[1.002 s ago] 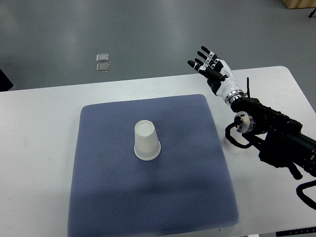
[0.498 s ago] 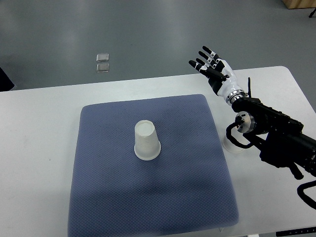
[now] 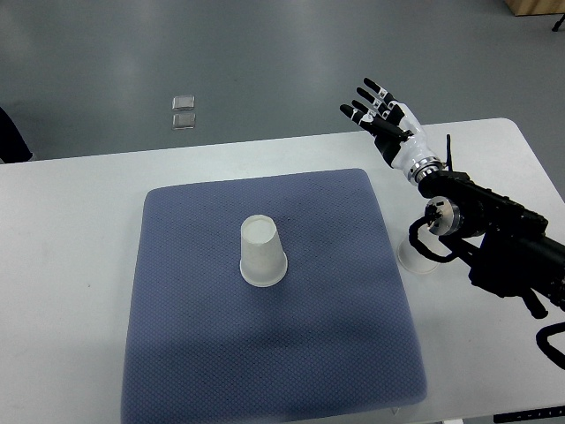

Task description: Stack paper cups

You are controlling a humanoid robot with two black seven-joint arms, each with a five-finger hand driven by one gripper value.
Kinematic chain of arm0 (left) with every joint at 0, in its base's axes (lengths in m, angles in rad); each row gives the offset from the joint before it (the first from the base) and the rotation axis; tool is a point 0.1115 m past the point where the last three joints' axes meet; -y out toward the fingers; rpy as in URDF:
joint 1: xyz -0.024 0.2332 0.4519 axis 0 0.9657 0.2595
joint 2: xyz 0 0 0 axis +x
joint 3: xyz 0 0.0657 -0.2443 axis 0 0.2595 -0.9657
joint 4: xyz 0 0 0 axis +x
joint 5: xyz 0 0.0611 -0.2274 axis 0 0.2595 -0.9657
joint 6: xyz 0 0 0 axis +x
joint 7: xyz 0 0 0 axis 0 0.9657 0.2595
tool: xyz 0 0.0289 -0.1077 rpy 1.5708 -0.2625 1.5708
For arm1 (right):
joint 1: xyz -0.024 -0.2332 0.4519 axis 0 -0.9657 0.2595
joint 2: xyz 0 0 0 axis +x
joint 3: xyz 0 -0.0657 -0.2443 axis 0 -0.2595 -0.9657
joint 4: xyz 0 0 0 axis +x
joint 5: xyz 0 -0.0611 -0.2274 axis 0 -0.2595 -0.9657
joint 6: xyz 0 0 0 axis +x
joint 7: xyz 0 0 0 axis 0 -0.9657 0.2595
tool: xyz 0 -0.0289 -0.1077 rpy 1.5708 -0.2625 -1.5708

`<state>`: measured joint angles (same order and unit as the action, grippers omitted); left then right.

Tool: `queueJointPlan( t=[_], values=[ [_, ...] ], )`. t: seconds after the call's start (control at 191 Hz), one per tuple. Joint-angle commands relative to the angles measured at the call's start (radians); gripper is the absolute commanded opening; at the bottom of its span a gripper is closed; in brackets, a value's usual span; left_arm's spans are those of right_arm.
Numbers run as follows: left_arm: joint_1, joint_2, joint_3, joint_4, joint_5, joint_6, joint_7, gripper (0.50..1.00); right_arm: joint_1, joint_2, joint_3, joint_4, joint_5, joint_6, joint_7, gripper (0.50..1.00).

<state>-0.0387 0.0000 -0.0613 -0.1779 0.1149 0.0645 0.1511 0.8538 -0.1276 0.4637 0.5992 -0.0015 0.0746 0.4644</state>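
Top view, right hand [image 3: 386, 124] fingers spread, empty, above table's far edge, paper cup [image 3: 262, 252] upside-down on mat [image 3: 335, 336]

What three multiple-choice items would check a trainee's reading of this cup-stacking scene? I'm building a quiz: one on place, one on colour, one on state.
1. Where does the upside-down paper cup stand?
A. on the pad
B. on bare table
C. in the hand

2. What colour is the pad?
A. red
B. blue-grey
C. green

3. How is the right hand?
A. closed on a cup
B. a fist
C. open, fingers spread, empty

Answers: 1 A, the cup sits near the pad's middle. 2 B, the fabric is blue-grey on the white table. 3 C, the fingers fan out above the table's far edge.
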Motion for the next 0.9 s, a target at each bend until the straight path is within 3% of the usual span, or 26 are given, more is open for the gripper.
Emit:
queueJointPlan(
  t=[0.0, 0.246, 0.551, 0.692, 0.792, 0.897],
  values=[
    [0.0, 0.0, 0.0, 0.0, 0.0, 0.0, -0.001, 1.0, 0.01, -0.035, -0.002, 0.019, -0.006, -0.004, 0.0, 0.917],
    [0.0, 0.0, 0.0, 0.0, 0.0, 0.0, -0.001, 1.0, 0.051, -0.132, -0.025, 0.057, -0.028, 0.004, -0.007, 0.917],
    [-0.001, 0.0, 0.0, 0.0, 0.0, 0.0, -0.001, 1.0, 0.113, -0.365, -0.102, 0.195, -0.348, 0.033, -0.015, 0.915],
    [0.0, 0.0, 0.0, 0.0, 0.0, 0.0, 0.001, 1.0, 0.211, -0.509, -0.258, 0.246, -0.397, 0.152, -0.015, 0.913],
    [0.0, 0.0, 0.0, 0.0, 0.0, 0.0, 0.001, 1.0, 0.292, -0.601, -0.356, 0.267, -0.44, 0.312, -0.015, 0.913],
    [0.0, 0.0, 0.0, 0.0, 0.0, 0.0, 0.001, 1.0, 0.337, -0.672, -0.392, 0.315, -0.526, 0.421, -0.015, 0.913]
  ],
)
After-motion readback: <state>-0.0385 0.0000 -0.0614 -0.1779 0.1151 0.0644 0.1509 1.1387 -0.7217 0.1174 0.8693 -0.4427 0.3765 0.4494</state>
